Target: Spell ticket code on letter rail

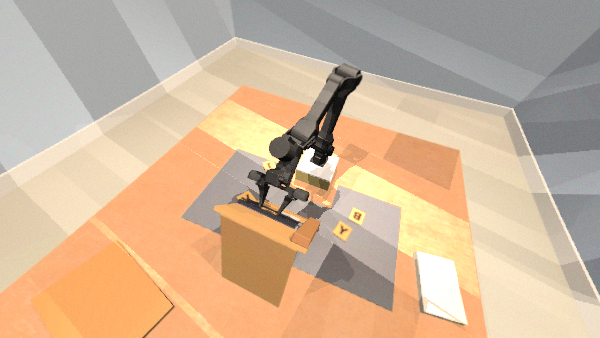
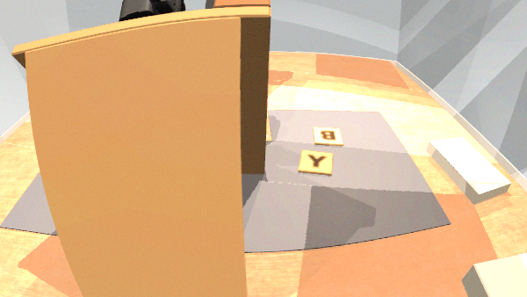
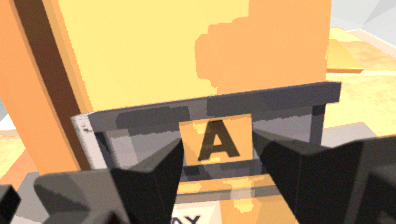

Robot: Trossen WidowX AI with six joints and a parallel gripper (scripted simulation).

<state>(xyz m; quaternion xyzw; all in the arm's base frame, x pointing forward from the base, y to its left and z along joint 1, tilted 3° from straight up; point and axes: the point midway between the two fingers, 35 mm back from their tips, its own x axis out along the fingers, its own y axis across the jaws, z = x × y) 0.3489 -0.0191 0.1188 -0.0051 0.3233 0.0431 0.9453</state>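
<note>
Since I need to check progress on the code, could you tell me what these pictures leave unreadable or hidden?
- Ticket: wrist view, cut by the bottom edge; only "AY" shows.
- Rail: exterior view, hidden behind the board.
- Tile A: top view, too small, under the gripper.
- Fingers: exterior view, behind the board.

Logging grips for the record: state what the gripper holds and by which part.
The gripper is shut on the A tile, fingers pinching its left and right edges, inside the rail.
</note>
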